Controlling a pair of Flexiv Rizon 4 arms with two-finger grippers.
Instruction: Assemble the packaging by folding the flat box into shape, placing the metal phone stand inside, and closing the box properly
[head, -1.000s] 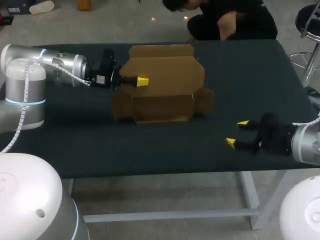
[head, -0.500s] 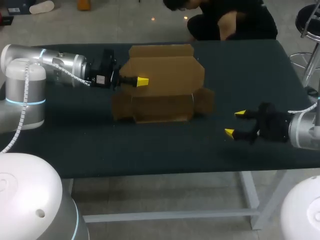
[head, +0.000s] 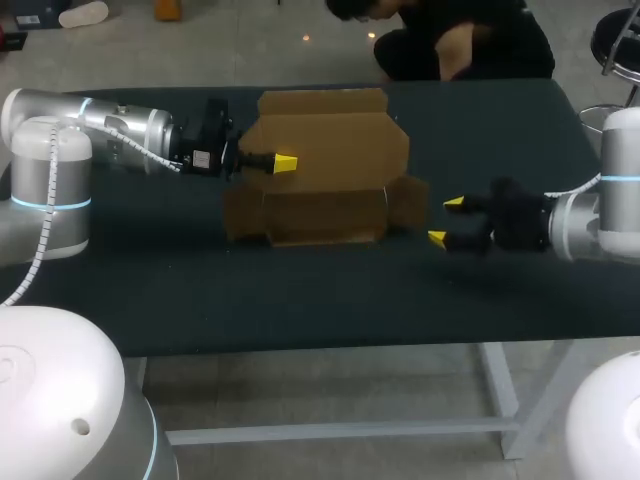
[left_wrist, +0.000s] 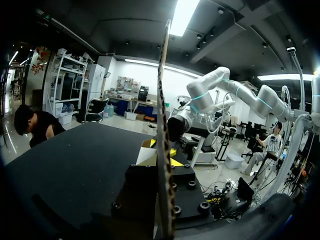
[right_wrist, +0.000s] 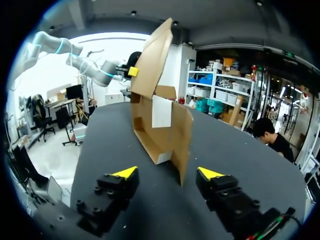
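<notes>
Half-folded cardboard box (head: 325, 175) sits mid-way on bench (head: 300, 290), back panel upright. L hand (head: 284, 163) pinches that panel's edge. R hand (head: 445, 220) spread wide, just beside box's rt flap, not touching.

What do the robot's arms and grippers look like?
The left arm and right arm are rounded silver-white tubes; the left carries a blue-lit ring and a white coiled cable. The left gripper and right gripper are black, with bright yellow wedge-shaped fingertips.

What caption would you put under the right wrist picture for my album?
Open right pincer facing the half-folded cardboard box, one flap just ahead of its yellow tips.
</notes>
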